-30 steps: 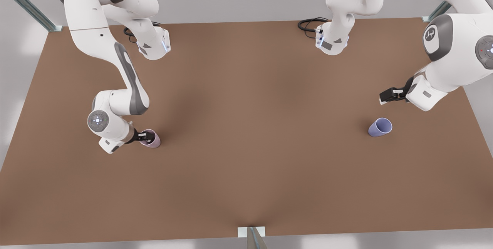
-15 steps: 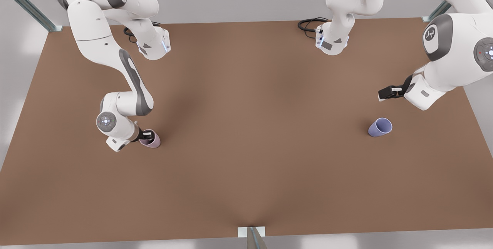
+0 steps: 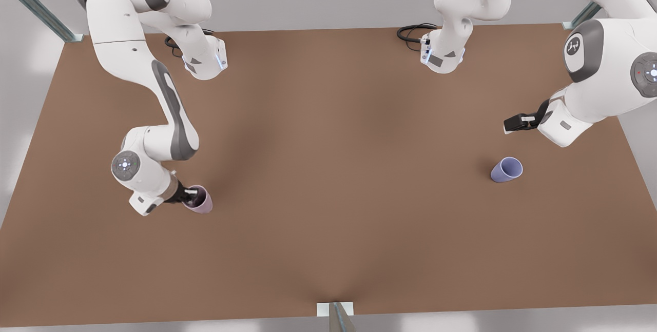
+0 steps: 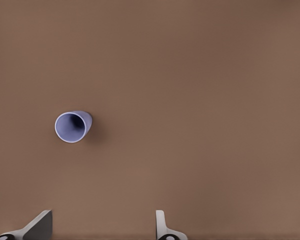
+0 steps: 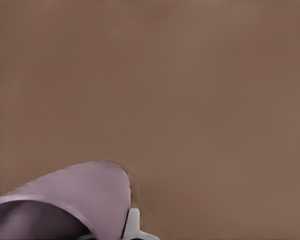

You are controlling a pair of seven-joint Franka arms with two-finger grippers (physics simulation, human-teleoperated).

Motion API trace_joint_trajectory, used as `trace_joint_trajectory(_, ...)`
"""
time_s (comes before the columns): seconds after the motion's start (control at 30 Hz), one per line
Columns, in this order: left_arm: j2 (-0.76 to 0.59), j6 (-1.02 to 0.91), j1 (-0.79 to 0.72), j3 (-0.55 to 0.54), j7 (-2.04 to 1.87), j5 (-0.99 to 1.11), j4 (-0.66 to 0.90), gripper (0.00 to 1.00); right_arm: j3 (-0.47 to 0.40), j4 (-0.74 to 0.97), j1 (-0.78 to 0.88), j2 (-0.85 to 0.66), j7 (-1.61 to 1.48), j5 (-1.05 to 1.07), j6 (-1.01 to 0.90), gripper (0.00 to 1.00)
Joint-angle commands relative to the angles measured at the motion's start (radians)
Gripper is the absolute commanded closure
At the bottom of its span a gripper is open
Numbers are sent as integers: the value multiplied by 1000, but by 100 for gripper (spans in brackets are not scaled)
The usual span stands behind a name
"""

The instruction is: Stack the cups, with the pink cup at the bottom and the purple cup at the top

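Right gripper [image 3: 191, 196] at front view's left, pinching rim of pink cup [image 3: 201, 202], 1 finger inside cup, 1 outside; cup low over brown table [image 3: 328, 168]. Purple cup [image 3: 506, 170] on table at front view's right, upright. Left gripper [image 3: 516, 124] hovers near it, apart, fingers [image 4: 162, 227] spread.

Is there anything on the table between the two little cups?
No. In the front view, bare brown table runs from the pink cup, held by the right gripper, to the purple cup.
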Motion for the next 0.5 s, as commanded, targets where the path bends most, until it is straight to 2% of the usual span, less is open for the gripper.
trace_joint_trajectory(0.0, -1, -5, 0, 1, 2, 0, 0, 0, 35, 43, 3, 1, 114, 25, -117, 79)
trace_joint_trajectory(0.1, -4, -5, 0, 1, 2, 0, 0, 0, 127, 181, 11, 50, 299, 25, -217, 79)
trace_joint_trajectory(0.17, -4, -5, 0, 1, 0, 0, 0, 0, 206, 235, 13, 88, 450, 19, -217, 79)
trace_joint_trajectory(0.2, -4, -5, 0, 1, 0, 0, 0, 0, 231, 295, 63, 122, 574, -1, -218, 79)
trace_joint_trajectory(0.27, -6, -5, 0, 1, 0, 0, 0, 0, 231, 431, 169, 198, 766, -28, -229, 79)
trace_joint_trajectory(0.33, -6, -7, 0, 1, -4, 2, 0, 0, 225, 657, 275, 324, 897, -37, -292, 79)
trace_joint_trajectory(0.43, -6, -11, 0, 1, -3, 0, 0, 0, 223, 916, 414, 484, 1029, -48, -280, 79)
trace_joint_trajectory(0.47, -6, -11, 0, 1, -3, 2, 0, 0, 222, 940, 440, 501, 1045, -48, -272, 79)
